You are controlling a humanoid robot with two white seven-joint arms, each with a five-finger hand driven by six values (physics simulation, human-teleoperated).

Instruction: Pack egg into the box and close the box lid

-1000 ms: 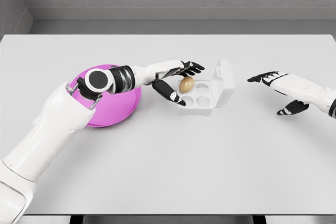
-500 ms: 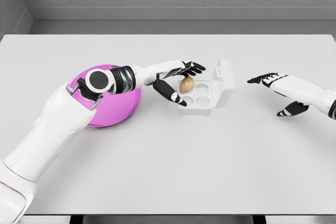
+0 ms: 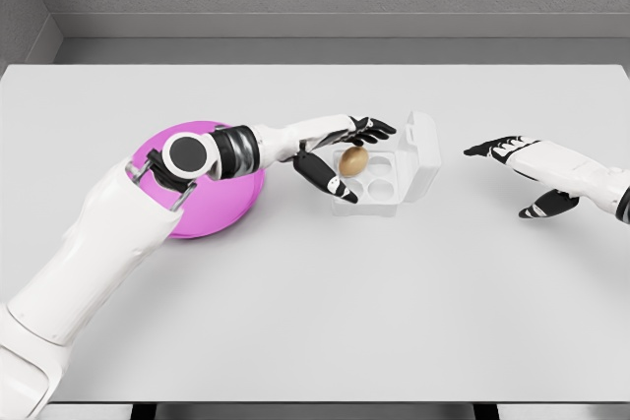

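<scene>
Egg over the open box

Bowl [image 3: 202,215], pink, sits at the left of the grey bench [image 3: 315,322], partly hidden by the left arm's elbow, which crosses above it. The left forearm reaches rightward from there to the box. The left hand [image 3: 345,150] is at the box's left edge, thumb low and fingers [image 3: 372,128] stretched out above, spread around the egg [image 3: 353,161]. Whether the fingertips actually touch the egg cannot be told; the hand looks loosely open about it rather than clamped. The brown egg stands upright at the far-left corner of the white box [image 3: 379,184], over or in the back-left cup; the other round cups show bare. The lid [image 3: 423,150] stands up at the box's right side, hinged open. Well to the right, apart from the box, the right hand [image 3: 522,169] hovers above the bench with fingers relaxed and extended, holding nothing.
</scene>
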